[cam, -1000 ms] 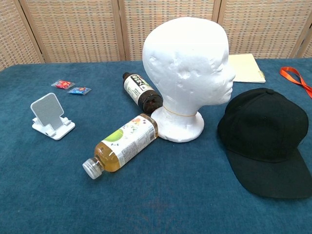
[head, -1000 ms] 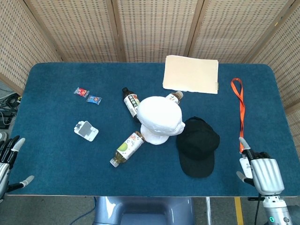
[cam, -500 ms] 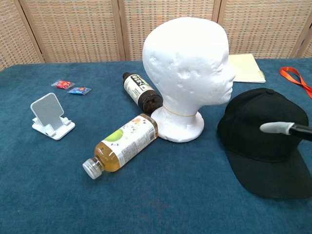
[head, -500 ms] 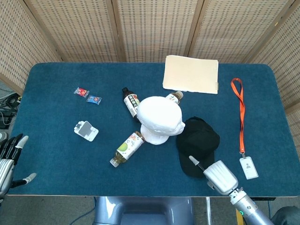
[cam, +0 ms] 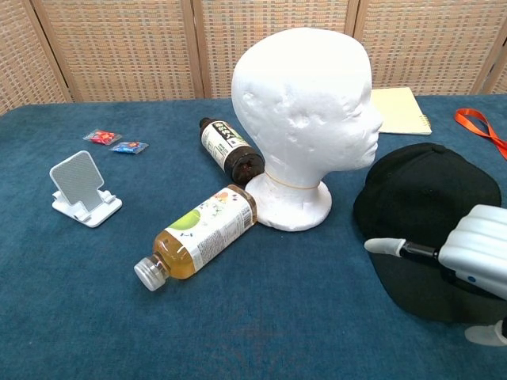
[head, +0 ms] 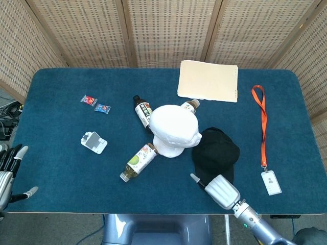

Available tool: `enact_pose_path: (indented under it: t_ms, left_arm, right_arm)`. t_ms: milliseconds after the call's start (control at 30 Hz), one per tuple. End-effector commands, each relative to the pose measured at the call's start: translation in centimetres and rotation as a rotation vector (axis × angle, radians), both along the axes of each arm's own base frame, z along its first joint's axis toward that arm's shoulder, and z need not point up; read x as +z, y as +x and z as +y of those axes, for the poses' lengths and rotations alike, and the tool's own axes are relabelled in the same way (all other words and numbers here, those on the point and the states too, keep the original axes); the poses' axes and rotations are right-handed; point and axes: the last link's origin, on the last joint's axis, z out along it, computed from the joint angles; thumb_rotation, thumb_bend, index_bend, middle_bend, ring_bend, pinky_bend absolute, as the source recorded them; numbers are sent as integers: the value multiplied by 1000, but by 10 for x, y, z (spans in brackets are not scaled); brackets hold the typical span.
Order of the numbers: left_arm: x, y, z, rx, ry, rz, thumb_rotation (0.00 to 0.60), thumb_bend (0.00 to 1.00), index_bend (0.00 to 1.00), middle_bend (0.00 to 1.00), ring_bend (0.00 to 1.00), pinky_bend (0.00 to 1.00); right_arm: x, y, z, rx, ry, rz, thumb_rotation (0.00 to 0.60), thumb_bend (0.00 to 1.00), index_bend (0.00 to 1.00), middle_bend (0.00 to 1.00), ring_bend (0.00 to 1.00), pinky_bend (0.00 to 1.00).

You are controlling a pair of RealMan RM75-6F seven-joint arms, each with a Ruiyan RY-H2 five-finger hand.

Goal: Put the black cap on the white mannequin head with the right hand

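right hand (head: pixel 219 190): over the brim end of the flat black fabric cap (head: pixel 216 151), thumb sticking out, not clear it's touching, and I can't tell if it has hold of anything
cap: flat on the blue cloth table (head: pixel 61 168), just right of the white foam mannequin head (head: pixel 173 130)
left hand (head: pixel 7 173): far left table edge, fingers spread, holding nothing
green tea bottle (head: pixel 139 161): lying beside the head's base

Right robot hand (head: pixel 220 191) over black cap (head: pixel 215 152) brim
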Motion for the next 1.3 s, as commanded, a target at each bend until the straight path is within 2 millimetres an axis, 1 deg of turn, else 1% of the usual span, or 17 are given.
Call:
enact_pose_path:
  t_ms: [33,300,433,533,600,733,800,900,1033,1300]
  left_arm:
    - [1,0,0,-1,-1,-2,600,0,0,0,0,0]
    - [3,-2,0,5,6,-9,600,0,0,0,0,0]
    - [5,-3,0,10,12,-13,600,0,0,0,0,0]
    - [5,-3,0,12,13,-14,600,0,0,0,0,0]
    - [5,-4,0,13,13,-13,600,0,0,0,0,0]
    - [5,-4,0,12,11,-12,600,0,0,0,0,0]
    - [5,-4,0,13,12,-12,600,0,0,0,0,0]
    - [5,-3,0,12,11,-12,600,0,0,0,0,0]
    - [5,-3,0,10,9,-12,600,0,0,0,0,0]
    - [6,-3,-1,7,14,-15,600,0,0,0,0,0]
  right_arm:
    - [-8,-2,-5,0,-10,26,600,0,96,961,1000,1000]
    - [-21,0,-3,3,-8,35,600,1,107,963,1000,1000]
    - [-23,1,-9,54,-56,63,600,68,118,964,1000,1000]
    - [-24,-2,-12,76,-93,85,600,122,119,965,1000,1000]
    - [-25,-5,-12,87,-111,98,600,185,125,968,1000,1000]
    - [-25,-7,-11,102,-137,100,600,448,152,975,1000,1000]
    - [-22,-7,-11,121,-157,94,600,526,159,977,1000,1000]
    - [-18,-8,-11,137,-180,83,600,598,164,980,1000,1000]
    - [-5,-10,-16,167,-264,70,600,611,175,981,1000,1000]
    - [26,-25,-42,107,-444,39,600,609,180,980,1000,1000]
